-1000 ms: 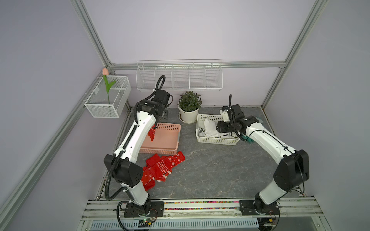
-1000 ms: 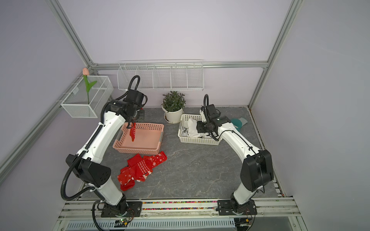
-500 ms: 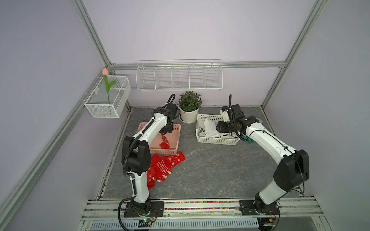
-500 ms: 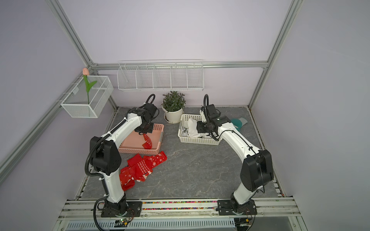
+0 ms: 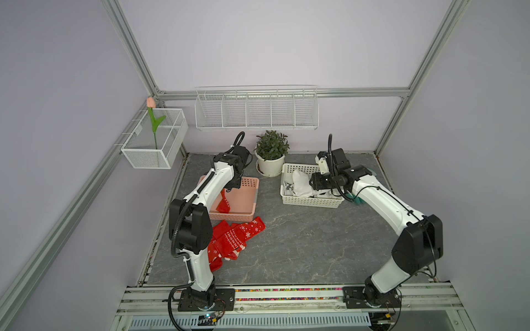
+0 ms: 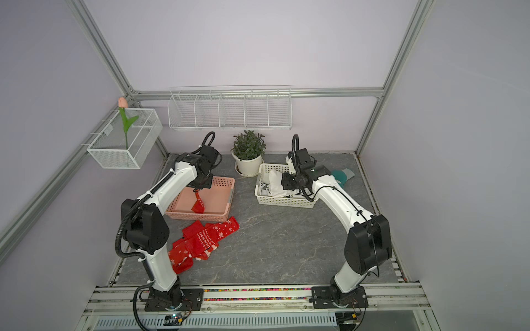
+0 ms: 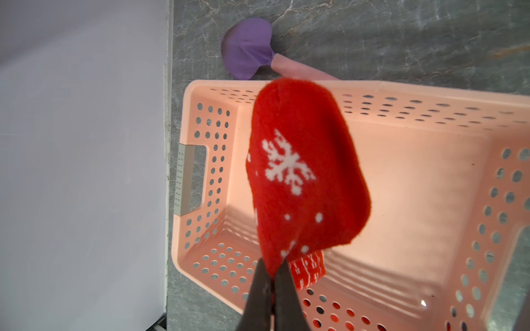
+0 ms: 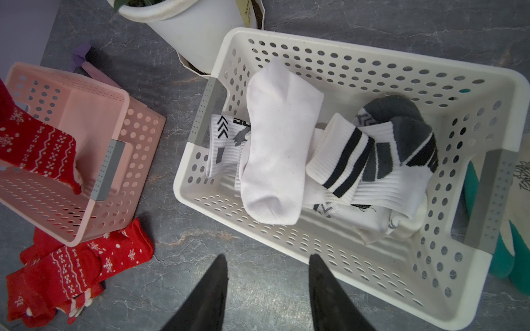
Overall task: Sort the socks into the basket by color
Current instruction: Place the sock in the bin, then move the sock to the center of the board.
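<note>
Hanging from the jaws of the left arm (image 5: pixel 212 186), which are clamped together on a narrow fold of fabric, a red sock (image 7: pixel 301 172) dangles lengthwise into the pink basket (image 7: pixel 183 243); gripping it by one end lets the limp knit drop straight down inside the walls instead of draping over the rim. I cannot tell whether its lower end touches the basket floor. The sock is soft and fuzzy at the edges, red with a white snowflake and dots, and rounded at the free end.

The other red socks (image 5: pixel 235 238) lie in a crumpled, overlapping heap on the grey marbled tabletop (image 5: pixel 301 243), just beside the pink basket's near wall; they look within easy reach of the same arm, which is probably why red goes on this side.

The jaws of the right arm (image 5: pixel 381 200) stand apart and empty, poised above the near wall of the white basket (image 8: pixel 372 258). The white socks (image 8: pixel 275 143) lie loosely piled in this basket; one is plain and smooth, others ribbed with black and grey stripes and chevrons.

Both baskets are rigid plastic, rectangular, perforated with round holes, with grey handle inserts. Teal-and-white gloves (image 8: pixel 504 258) lie outside the white basket; a purple spatula (image 7: pixel 246 48) lies behind the pink one, and a potted plant (image 5: pixel 271 154) stands between the baskets at the back.
</note>
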You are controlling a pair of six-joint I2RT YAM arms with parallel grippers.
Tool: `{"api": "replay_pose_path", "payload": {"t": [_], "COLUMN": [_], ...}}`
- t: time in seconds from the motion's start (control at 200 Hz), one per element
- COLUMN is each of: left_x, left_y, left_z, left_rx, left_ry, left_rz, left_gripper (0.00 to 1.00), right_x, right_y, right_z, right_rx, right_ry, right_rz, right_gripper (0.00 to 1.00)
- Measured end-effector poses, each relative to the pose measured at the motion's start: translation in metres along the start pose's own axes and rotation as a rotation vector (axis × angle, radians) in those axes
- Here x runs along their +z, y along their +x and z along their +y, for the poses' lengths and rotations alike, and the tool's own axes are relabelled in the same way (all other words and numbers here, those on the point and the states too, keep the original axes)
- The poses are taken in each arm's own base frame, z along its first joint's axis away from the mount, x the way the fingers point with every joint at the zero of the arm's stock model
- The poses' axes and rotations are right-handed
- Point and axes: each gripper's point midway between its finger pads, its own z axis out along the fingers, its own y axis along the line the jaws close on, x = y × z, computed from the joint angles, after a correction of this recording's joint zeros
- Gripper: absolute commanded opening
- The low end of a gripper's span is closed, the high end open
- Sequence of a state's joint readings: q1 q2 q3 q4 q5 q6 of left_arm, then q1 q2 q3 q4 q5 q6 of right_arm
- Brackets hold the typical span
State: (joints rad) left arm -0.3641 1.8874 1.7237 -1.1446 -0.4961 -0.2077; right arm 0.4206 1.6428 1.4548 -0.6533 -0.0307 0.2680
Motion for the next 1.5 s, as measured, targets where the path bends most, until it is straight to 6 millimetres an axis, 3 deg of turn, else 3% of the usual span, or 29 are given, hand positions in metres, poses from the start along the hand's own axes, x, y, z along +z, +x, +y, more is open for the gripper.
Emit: {"api": "replay_pose_path", "payload": {"t": [0.035,0.27,0.54,0.75,0.88,0.995,1.095,1.31,1.504], "left_x": [0.0,0.01,0.01,-0.008,-0.038,-0.072,-0.089,-0.078,-0.056], "left_y": [0.0,0.002,0.003,0.01,0.039,0.072,0.107,0.179,0.202], "left_z": [-0.004,-0.021,-0.026,-0.022,-0.027,-0.052,-0.073,-0.093,-0.092], "left_rx": [-0.002,-0.013,-0.023,-0.082,-0.109,-0.099,-0.082,-0.104,-0.164], "left_ry": [0.019,0.077,0.103,0.121,0.132,0.17,0.209,0.269,0.263], "left_rz": [0.0,0.029,0.037,0.026,0.022,-0.001,0.003,0.069,0.092], "left_gripper": [0.0,0.26,0.51,0.53,0.54,0.55,0.55,0.54,0.54], "right_x": [0.0,0.0,0.0,0.0,-0.001,-0.003,-0.005,-0.012,-0.013], "right_y": [0.0,0.001,0.002,0.002,0.002,0.003,0.002,0.003,0.004], "right_z": [0.0,0.0,0.0,0.0,-0.001,-0.001,0.0,0.0,0.0], "right_rx": [0.0,0.0,0.001,0.0,-0.002,-0.005,-0.008,-0.016,-0.015], "right_ry": [0.0,0.001,0.002,0.002,0.002,0.001,0.0,-0.004,-0.004], "right_rz": [0.0,0.005,0.007,0.007,0.006,0.004,-0.002,-0.013,-0.014], "right_gripper": [0.49,0.5,0.5,0.5,0.51,0.51,0.51,0.51,0.51]}}
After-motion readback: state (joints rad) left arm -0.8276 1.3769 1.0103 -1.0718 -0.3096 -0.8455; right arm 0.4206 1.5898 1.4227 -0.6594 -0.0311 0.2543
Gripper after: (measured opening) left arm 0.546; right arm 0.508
